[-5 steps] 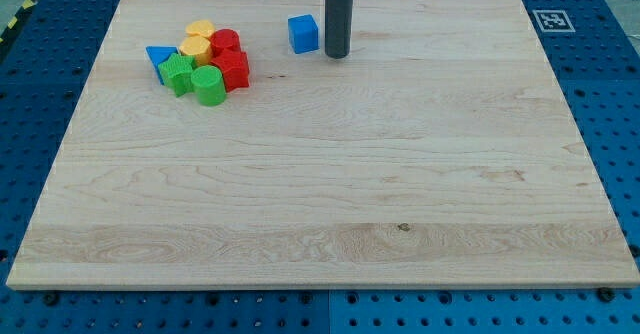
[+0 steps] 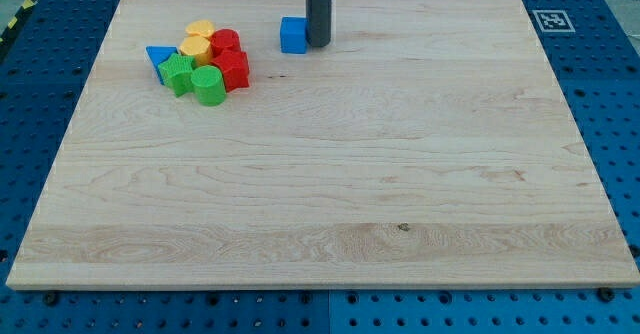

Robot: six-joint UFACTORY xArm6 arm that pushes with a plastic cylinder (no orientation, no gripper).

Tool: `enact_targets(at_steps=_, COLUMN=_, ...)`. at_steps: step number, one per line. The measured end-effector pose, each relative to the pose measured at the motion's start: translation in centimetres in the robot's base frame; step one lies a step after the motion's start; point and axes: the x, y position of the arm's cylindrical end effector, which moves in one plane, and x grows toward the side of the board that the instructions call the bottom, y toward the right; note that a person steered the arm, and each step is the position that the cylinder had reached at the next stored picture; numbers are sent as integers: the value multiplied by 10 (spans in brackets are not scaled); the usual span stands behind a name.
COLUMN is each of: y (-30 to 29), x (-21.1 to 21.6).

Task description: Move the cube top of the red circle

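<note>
My tip (image 2: pixel 318 43) (no claw here) touches the blue cube (image 2: pixel 293 35); push steadily leftward, ending just above the red circle (image 2: pixel 226 42).

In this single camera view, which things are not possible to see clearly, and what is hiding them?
- Rod above my tip: cut off by the view's top edge.
- Blue cube: its right side is covered by the rod, so contact is uncertain.
- Red circle: lower part hidden by the other red block.
- Blue triangle: partly behind the green blocks.
</note>
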Motion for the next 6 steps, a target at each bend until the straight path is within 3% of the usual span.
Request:
enact_targets(at_steps=2, y=9, x=21)
enact_targets(at_steps=6, y=-84, x=-27)
